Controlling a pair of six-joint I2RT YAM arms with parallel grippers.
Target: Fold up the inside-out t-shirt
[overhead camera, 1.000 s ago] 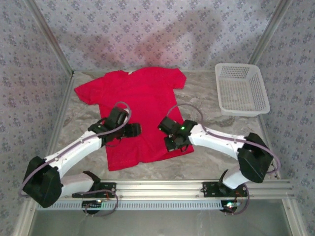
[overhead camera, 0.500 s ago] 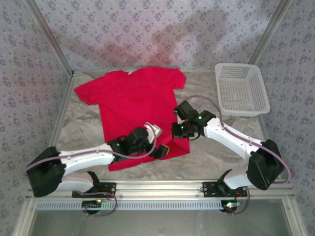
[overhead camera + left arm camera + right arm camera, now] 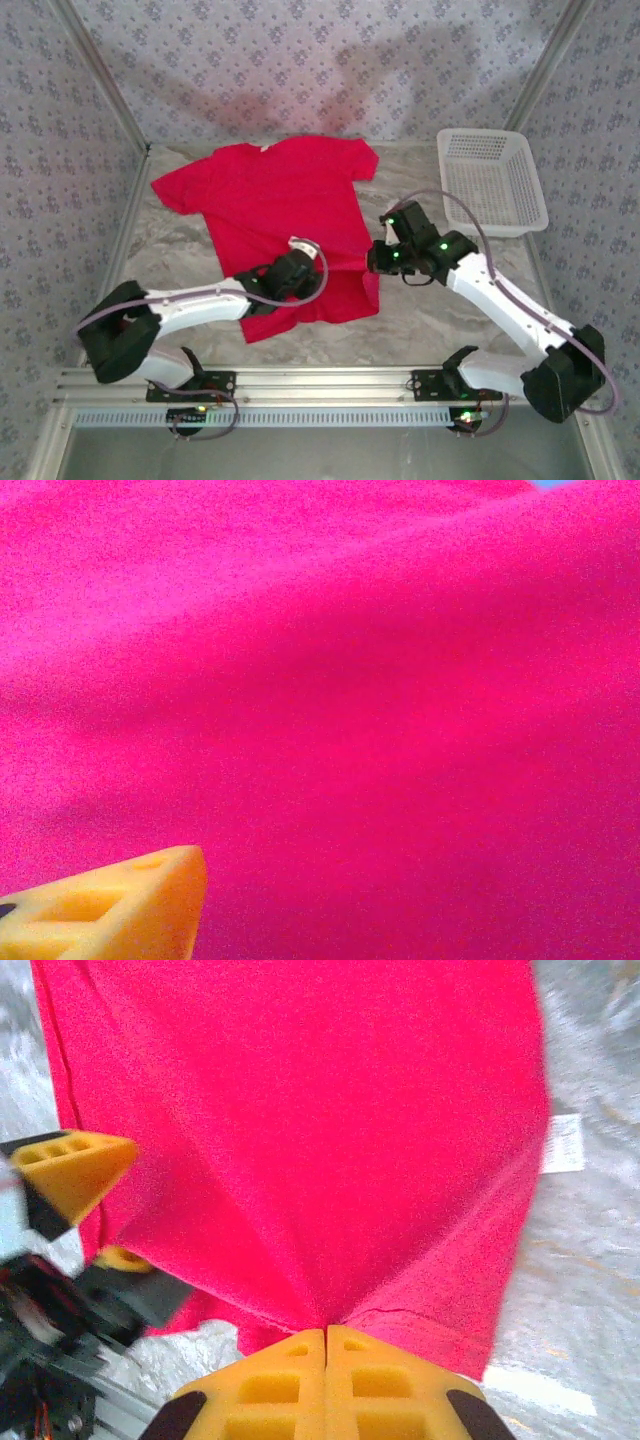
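Observation:
The inside-out t-shirt (image 3: 275, 200) is bright red and lies spread on the table, collar at the far side. Its lower right part is pulled up and bunched. My right gripper (image 3: 376, 262) is shut on that edge; in the right wrist view the fingertips (image 3: 326, 1332) pinch a fold of red cloth. A small white tag (image 3: 563, 1143) sticks out at the shirt's side. My left wrist (image 3: 288, 274) lies across the lower hem. Its gripper (image 3: 100, 1210) has its fingers apart at the cloth's edge. One yellow finger (image 3: 120, 910) sits against red fabric; the other is hidden.
A white plastic basket (image 3: 492, 180) stands at the back right, apart from the shirt. Bare marbled table (image 3: 440, 300) lies right of the shirt and in front of it. Patterned walls close in the left, right and back.
The left arm has swung from the shirt's middle down and right to the lower hem. The right gripper has moved right and back, dragging the lower right edge up with it.

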